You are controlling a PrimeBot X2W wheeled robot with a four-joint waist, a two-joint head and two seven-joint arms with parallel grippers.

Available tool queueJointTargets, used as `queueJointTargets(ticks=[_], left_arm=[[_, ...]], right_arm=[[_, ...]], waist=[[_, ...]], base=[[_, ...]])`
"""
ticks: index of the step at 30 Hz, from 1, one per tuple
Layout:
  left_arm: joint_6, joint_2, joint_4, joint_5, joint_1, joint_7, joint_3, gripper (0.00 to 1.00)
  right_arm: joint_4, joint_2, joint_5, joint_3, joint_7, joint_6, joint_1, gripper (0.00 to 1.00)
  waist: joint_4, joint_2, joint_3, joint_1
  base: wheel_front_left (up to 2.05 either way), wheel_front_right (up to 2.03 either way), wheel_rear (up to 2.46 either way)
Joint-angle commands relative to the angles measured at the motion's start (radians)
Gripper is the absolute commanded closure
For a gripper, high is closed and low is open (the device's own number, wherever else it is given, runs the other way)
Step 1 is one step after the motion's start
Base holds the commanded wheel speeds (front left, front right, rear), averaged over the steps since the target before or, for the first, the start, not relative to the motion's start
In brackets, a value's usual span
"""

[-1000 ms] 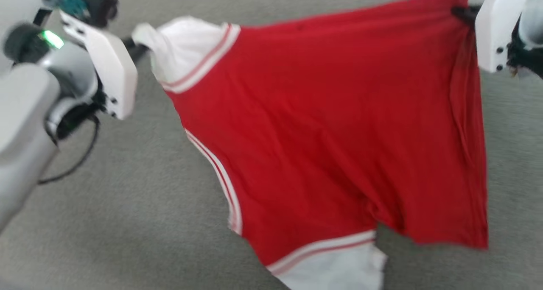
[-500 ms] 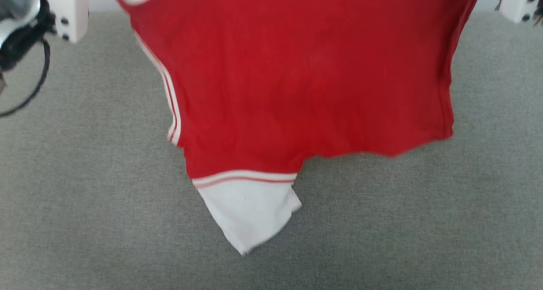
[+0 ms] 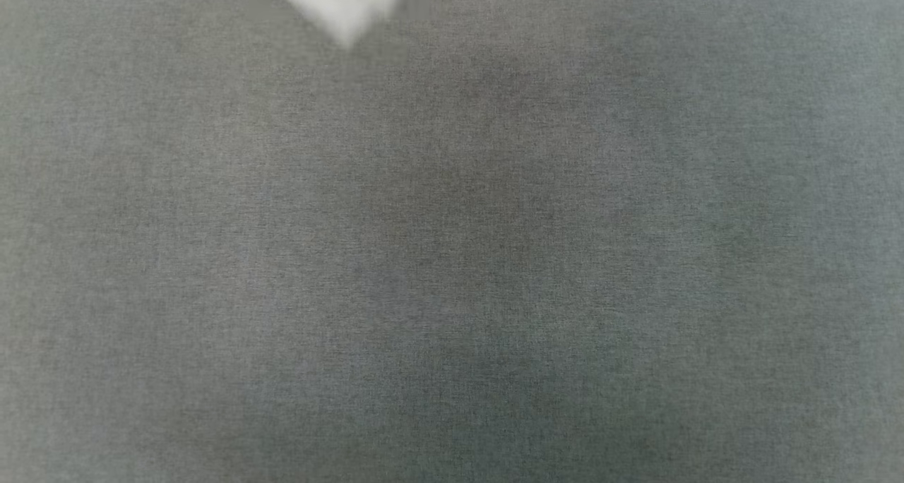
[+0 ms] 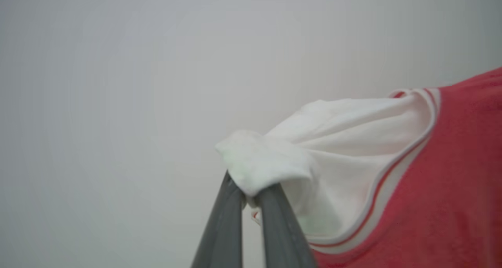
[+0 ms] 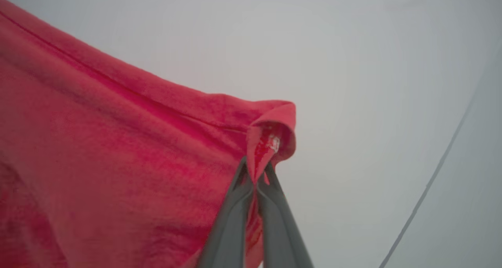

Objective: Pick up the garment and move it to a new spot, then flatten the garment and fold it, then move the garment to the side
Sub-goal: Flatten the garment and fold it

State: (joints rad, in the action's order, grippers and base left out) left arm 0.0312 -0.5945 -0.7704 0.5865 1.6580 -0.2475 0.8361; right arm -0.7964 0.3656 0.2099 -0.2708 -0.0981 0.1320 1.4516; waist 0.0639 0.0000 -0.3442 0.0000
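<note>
Though garment (image 3: 340,1) mostly cropped | left gripper (image 4: 250,190) clamps sleeve (image 4: 337,150) | right gripper (image 5: 257,173) clamps red corner (image 5: 276,113)

A blurry white tip of the shirt (image 3: 340,3) is cut off by the head view's top edge. Right of the left pincer (image 4: 249,192) the shirt runs off the picture; left of the right pincer (image 5: 255,180) too.

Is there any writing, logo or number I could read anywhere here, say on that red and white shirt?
Nothing here can be read.
A small white patch in the folded corner of the garment, just above the right gripper: perhaps a label, too small and blurred to read.
The white sleeve and the grey surface: no lettering visible.
</note>
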Motion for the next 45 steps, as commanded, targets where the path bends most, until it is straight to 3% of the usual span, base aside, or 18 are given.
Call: queueJointTargets(ticks=[1,6,13,20,24,27,32,39,45], left_arm=[[-0.022,0.0,0.026,-0.029,0.016,-0.016,-0.033,1.0],[-0.11,-0.014,0.06,-0.043,-0.183,-0.018,-0.03,1.0],[-0.148,-0.012,0.018,0.031,-0.395,0.02,0.033,1.0],[-0.159,-0.035,0.097,0.19,-0.624,0.19,0.095,1.0],[-0.161,-0.108,0.245,0.335,-0.785,0.338,0.116,1.0],[-0.13,-0.159,0.354,0.405,-0.89,0.402,0.116,1.0],[-0.022,-0.246,0.56,0.51,-1.062,0.485,0.124,1.0],[0.129,-0.337,0.81,0.583,-1.263,0.507,0.15,1.0],[0.206,-0.376,0.926,0.64,-1.392,0.522,0.187,1.0]], right_arm=[[-0.054,-0.029,-0.076,0.029,-0.077,-0.002,0.01,1.0],[-0.163,-0.09,-0.076,-0.002,-0.085,-0.002,-0.075,1.0],[-0.208,-0.099,0.044,-0.131,0.006,-0.002,-0.245,1.0],[-0.107,-0.059,0.254,-0.249,0.141,-0.002,-0.465,1.0],[0.056,0.005,0.407,-0.314,0.272,-0.002,-0.629,1.0],[0.177,0.057,0.472,-0.337,0.345,-0.002,-0.725,1.0],[0.38,0.157,0.541,-0.336,0.445,-0.001,-0.887,1.0],[0.592,0.246,0.587,-0.246,0.576,-0.001,-1.128,1.0],[0.755,0.287,0.614,-0.154,0.693,-0.001,-1.328,1.0]], waist=[[0.004,0.0,0.002,0.0],[0.019,0.0,0.018,0.0],[0.035,0.0,0.039,0.0],[0.047,0.0,0.063,0.0],[0.043,0.0,0.079,0.0],[0.039,0.0,0.089,0.0],[0.035,0.0,0.108,0.0],[0.036,0.0,0.133,0.0],[0.033,0.0,0.141,0.0]], base=[[0.0,0.0,0.0],[0.0,0.0,0.0],[0.0,0.0,0.0],[0.0,0.0,0.0],[0.0,0.0,0.0],[0.0,0.0,0.0],[0.0,0.0,0.0],[0.0,0.0,0.0],[0.0,0.0,0.0]])
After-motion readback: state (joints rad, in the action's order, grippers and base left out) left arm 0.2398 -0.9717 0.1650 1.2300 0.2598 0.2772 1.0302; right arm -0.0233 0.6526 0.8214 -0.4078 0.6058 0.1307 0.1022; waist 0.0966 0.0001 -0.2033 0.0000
